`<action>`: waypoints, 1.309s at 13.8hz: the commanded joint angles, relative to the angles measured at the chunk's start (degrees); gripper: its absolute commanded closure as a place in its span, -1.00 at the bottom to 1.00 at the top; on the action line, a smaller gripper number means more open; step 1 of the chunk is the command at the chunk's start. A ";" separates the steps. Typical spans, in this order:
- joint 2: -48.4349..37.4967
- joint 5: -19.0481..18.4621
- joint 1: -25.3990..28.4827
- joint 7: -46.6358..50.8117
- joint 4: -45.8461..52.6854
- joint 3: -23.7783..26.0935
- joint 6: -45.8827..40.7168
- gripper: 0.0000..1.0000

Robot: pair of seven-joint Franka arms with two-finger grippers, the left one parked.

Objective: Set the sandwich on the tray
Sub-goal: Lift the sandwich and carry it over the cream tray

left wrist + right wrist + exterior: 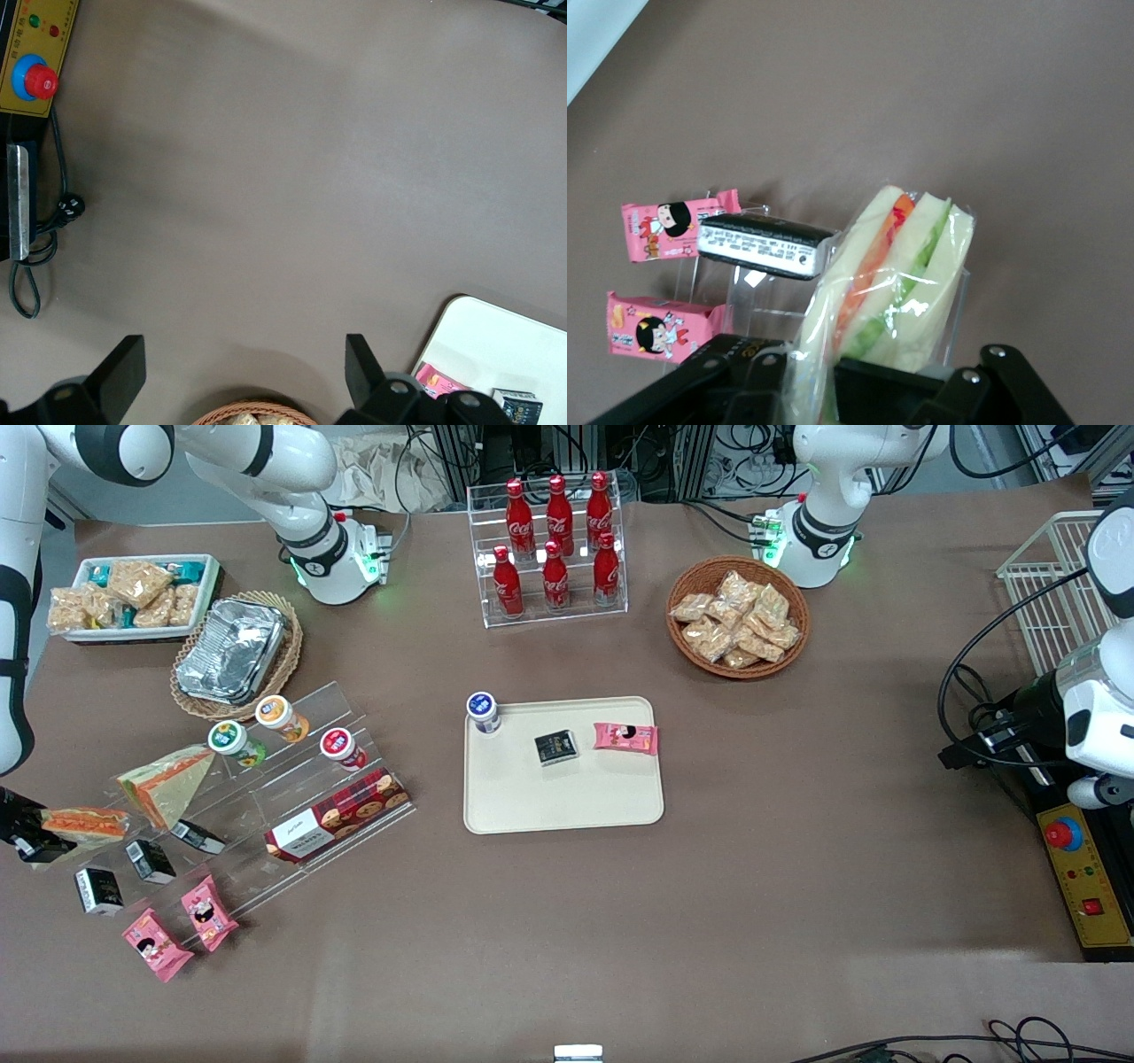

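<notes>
Gripping the sandwich (890,283) between its fingers, our hand (31,834) sits at the working arm's edge of the desk (797,886), beside the clear stepped display rack (292,788). We see the wrapped wedge, orange-red filling showing, held clamped at its wide end. Another sandwich wedge (164,779) rests on the rack close by. We find the tray (567,802) well apart, near the desk's middle, carrying a small cup (483,712), a black packet (556,747) and a pink packet (625,737).

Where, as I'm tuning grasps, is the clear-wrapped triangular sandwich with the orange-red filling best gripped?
Across its two flat bread faces, coming from the working arm's end of the table: the sandwich stands on edge, filling stripe showing, and the pincer clamps it that way.
</notes>
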 commanded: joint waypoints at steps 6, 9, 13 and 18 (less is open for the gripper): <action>-0.37 1.52 -0.47 -1.42 10.05 -0.14 -12.12 1.00; -1.60 3.27 0.15 -0.11 12.69 0.38 -15.99 1.00; -3.10 3.63 5.14 9.08 14.19 1.17 -18.89 1.00; -4.94 3.20 16.21 27.63 14.55 1.87 -19.34 1.00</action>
